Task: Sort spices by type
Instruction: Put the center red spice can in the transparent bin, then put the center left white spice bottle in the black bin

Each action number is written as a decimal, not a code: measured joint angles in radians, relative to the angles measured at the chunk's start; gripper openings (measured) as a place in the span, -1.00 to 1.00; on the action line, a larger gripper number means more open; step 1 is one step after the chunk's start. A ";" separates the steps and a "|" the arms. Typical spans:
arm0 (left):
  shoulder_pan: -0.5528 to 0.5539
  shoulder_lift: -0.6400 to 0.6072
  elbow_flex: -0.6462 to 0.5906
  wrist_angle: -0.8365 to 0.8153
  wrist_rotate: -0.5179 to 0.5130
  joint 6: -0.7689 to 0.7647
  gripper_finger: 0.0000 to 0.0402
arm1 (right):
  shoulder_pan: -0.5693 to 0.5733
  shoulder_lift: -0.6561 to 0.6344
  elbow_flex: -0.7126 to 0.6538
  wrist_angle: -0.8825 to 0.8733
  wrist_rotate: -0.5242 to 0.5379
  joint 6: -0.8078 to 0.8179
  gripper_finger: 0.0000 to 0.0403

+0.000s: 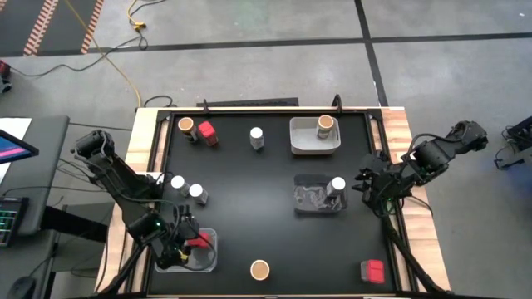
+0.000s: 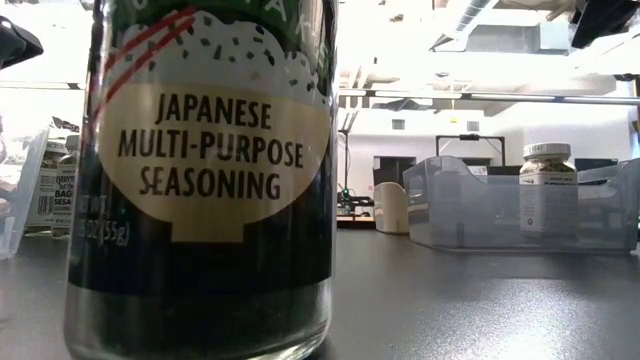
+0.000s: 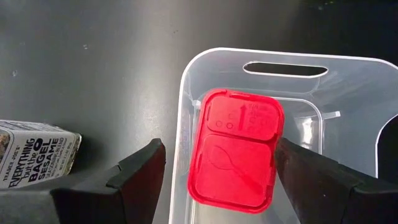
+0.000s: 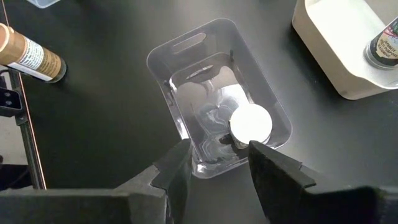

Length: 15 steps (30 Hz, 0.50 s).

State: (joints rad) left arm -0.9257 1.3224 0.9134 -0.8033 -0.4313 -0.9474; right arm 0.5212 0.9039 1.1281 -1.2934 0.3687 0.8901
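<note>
My left gripper [image 3: 217, 162] hangs open over a clear tray [image 3: 348, 112] at the table's near left. A red box [image 3: 236, 149] stands in that tray, and the fingers stand on either side of its lid. My right gripper [image 4: 214, 152] is open with nothing in it, above the edge of a second clear tray [image 4: 180, 81] at the right. A white-lidded jar [image 4: 250, 122] stands in this tray. Other spices stand loose on the table: two white-lidded jars [image 1: 187, 188], a cork-topped jar [image 1: 260, 269] and a red box [image 1: 373, 271]. My left gripper comes at the red box slanting down from above. One fingertip [image 3: 283, 162] meets the lid's edge [image 3: 273, 149] in the wrist view; whether it touches, I cannot tell. A strip of tray wall shows between the other fingertip [image 3: 152, 165] and the box.
At the far edge stand a cork-topped jar [image 1: 186, 124], a red box [image 1: 207, 134], a white-lidded jar [image 1: 257, 138] and a white tray [image 1: 303, 145] holding a cork-topped jar [image 1: 325, 125]. Bare black table lies in the middle.
</note>
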 joint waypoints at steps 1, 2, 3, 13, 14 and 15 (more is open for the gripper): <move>0.000 0.000 0.001 -0.002 0.000 0.000 0.44 | 0.000 0.000 0.000 0.000 0.000 0.000 -0.09; 0.000 0.000 0.005 -0.006 0.000 0.003 0.44 | 0.000 0.000 0.000 0.000 0.000 -0.001 -0.09; 0.000 -0.001 0.009 -0.008 0.001 0.011 0.44 | 0.000 0.000 0.000 0.000 0.000 -0.001 -0.09; 0.000 -0.168 0.027 -0.063 -0.051 -0.001 0.44 | 0.000 0.021 0.000 0.051 0.041 -0.006 -0.09; 0.000 -0.196 0.027 -0.073 -0.070 0.000 0.44 | 0.000 0.026 0.000 0.067 0.048 -0.008 -0.09; 0.000 -0.226 0.027 -0.083 -0.096 0.001 0.44 | 0.000 0.033 0.000 0.081 0.057 -0.008 -0.09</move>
State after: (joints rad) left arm -0.9258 1.0966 0.9405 -0.8859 -0.5269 -0.9467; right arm 0.5209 0.9369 1.1278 -1.2120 0.4258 0.8825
